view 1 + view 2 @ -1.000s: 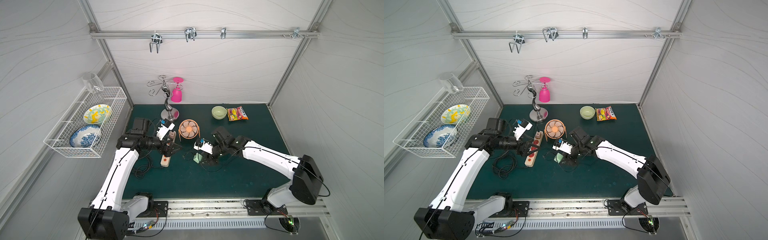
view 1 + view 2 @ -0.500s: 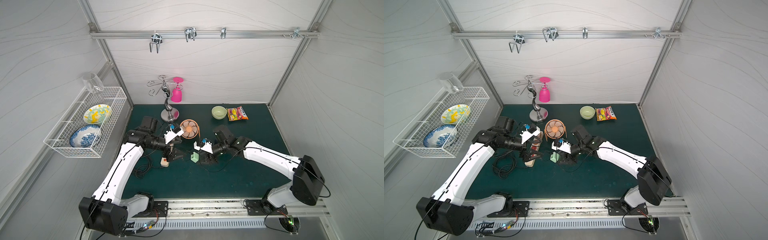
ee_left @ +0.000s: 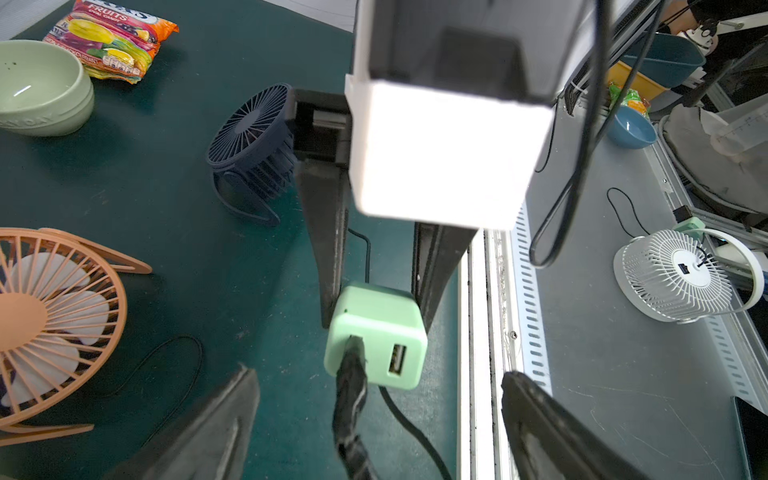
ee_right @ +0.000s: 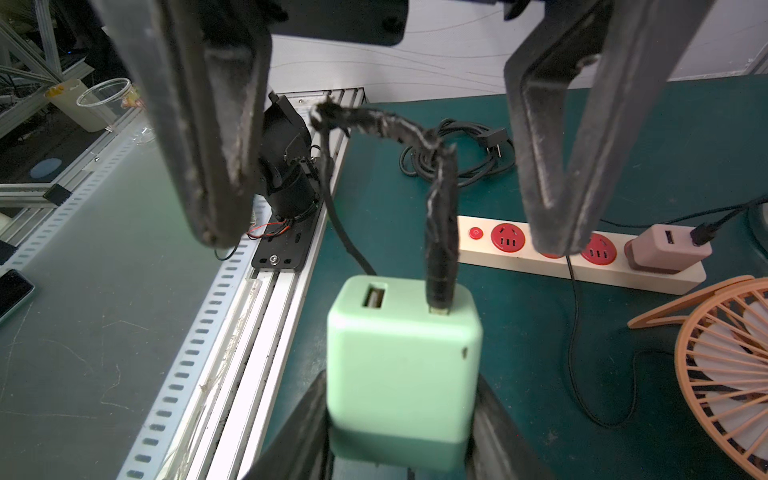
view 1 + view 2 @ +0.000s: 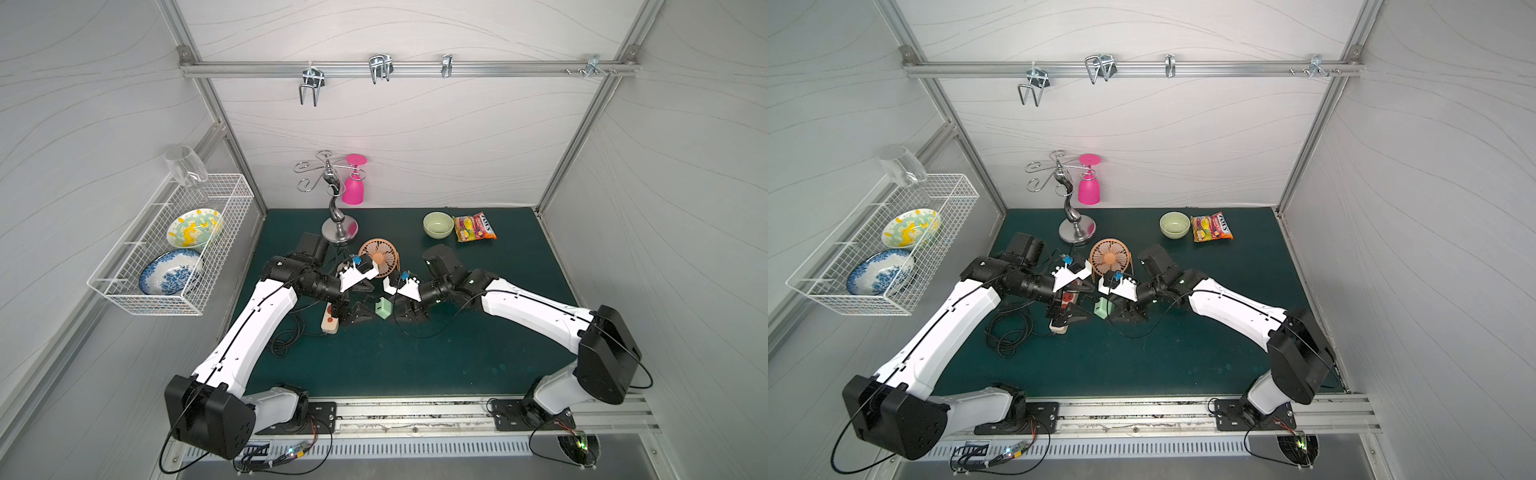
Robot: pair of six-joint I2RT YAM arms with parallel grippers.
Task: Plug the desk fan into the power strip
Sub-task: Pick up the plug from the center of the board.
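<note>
The orange desk fan (image 5: 377, 257) (image 5: 1109, 257) stands upright mid-mat. A mint-green USB plug cube (image 5: 383, 308) (image 4: 403, 365) with a frayed black cable in one port is clamped between the fingers of my right gripper (image 5: 409, 313) (image 4: 403, 436), just above the mat. My left gripper (image 5: 357, 311) (image 3: 378, 415) faces it from the opposite side, open, its fingers (image 4: 216, 166) wide on either side of the cable and touching nothing. The cream power strip (image 4: 582, 266) (image 5: 329, 322) with red sockets lies behind the left gripper, which covers much of it in both top views.
A pink adapter (image 4: 665, 249) with a black cable sits in the strip's end socket. A coiled black cord (image 5: 1009, 332) lies left of the strip. At the back are a glass stand (image 5: 338, 228), green bowl (image 5: 437, 224) and candy bag (image 5: 475, 226). A dark blue fan (image 3: 253, 145) stands behind the right gripper.
My left arm has swung right, away from the strip's far end, and now faces the green cube. The right gripper carried the cube slightly left toward it.
</note>
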